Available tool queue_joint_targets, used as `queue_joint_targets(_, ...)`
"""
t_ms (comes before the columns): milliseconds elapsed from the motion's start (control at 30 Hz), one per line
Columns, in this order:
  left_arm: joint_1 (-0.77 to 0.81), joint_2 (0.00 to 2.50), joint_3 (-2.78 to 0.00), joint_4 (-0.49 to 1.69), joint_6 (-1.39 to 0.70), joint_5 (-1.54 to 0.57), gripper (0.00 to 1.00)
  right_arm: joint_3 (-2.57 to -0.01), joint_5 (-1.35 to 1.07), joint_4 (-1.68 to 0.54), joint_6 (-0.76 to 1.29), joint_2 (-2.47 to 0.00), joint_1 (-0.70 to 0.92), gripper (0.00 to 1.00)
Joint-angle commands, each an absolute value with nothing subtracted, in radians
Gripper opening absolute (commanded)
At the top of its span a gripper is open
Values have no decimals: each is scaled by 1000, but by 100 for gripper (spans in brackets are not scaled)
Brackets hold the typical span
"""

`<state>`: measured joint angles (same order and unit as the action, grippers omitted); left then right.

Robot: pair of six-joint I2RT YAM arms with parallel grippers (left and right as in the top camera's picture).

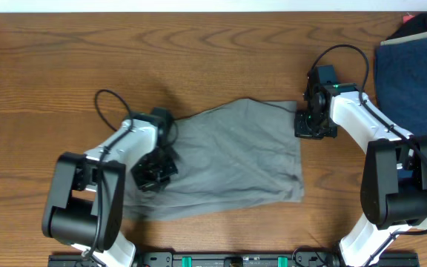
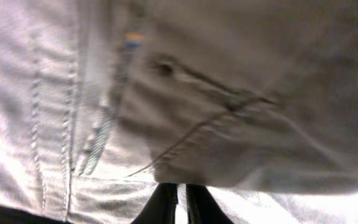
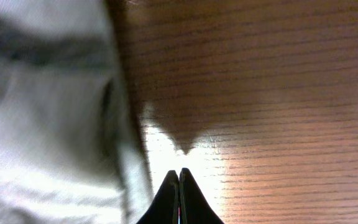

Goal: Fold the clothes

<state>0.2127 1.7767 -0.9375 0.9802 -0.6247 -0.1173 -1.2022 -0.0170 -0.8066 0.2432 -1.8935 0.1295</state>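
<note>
R gripper [image 3: 179, 183] pressed together, empty, on bare table [image 3: 278, 93] beside shorts [image 1: 236, 156], which lie mid-table. L gripper [image 2: 180, 199] on cloth, grip can't tell. Risk: R misses hem, fold skews.

Left tool [image 2: 182, 208] nearly closed, pointing down; right tool [image 3: 179, 198] closed, pointing down.

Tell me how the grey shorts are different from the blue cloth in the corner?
The shorts are light grey; the blue cloth is dark blue. The shorts lie wrinkled mid-table; the blue cloth sits at the right edge, partly cut off by the picture. The left gripper is over the shorts and the right gripper is beside them; neither touches the blue cloth. Both lie on the wooden table.
</note>
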Motion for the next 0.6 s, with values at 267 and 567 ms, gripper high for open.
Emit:
queue_joint_targets(267, 90, 1796, -920, 991, -593, -25, 7, -1333, -286, -1039, 146, -1904, 138, 19)
queue_joint_targets(567, 91, 1796, -920, 990, -588, -25, 7, -1282, -346, -1118, 113, -1904, 250, 64)
